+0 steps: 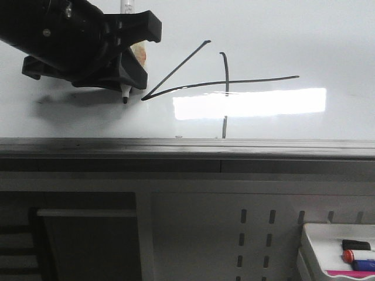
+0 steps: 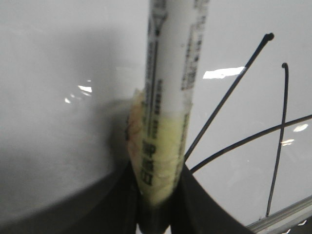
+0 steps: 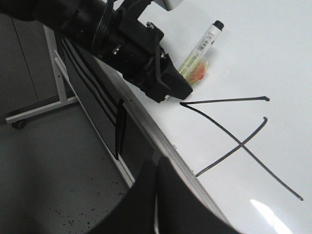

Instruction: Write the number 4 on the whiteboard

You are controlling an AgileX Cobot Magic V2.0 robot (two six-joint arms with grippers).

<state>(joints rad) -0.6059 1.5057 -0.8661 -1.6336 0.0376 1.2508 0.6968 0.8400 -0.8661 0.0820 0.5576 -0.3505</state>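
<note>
The left gripper [image 1: 126, 70] is clenching a marker [image 2: 168, 97], its tip hanging just beside the corner where the diagonal and cross stroke of the number 4 [image 1: 225, 82] are meeting — whether it is touching the whiteboard [image 1: 328, 35] is hard to tell. The figure is lying to that gripper's right, apparently complete. The right gripper [image 3: 156, 195] is pressing its jaws together, holding nothing — well apart from the strokes.

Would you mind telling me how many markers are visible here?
4: one marker in the left gripper by the number 4 on the whiteboard; black, red and blue in the tray; others may be hidden.
</note>
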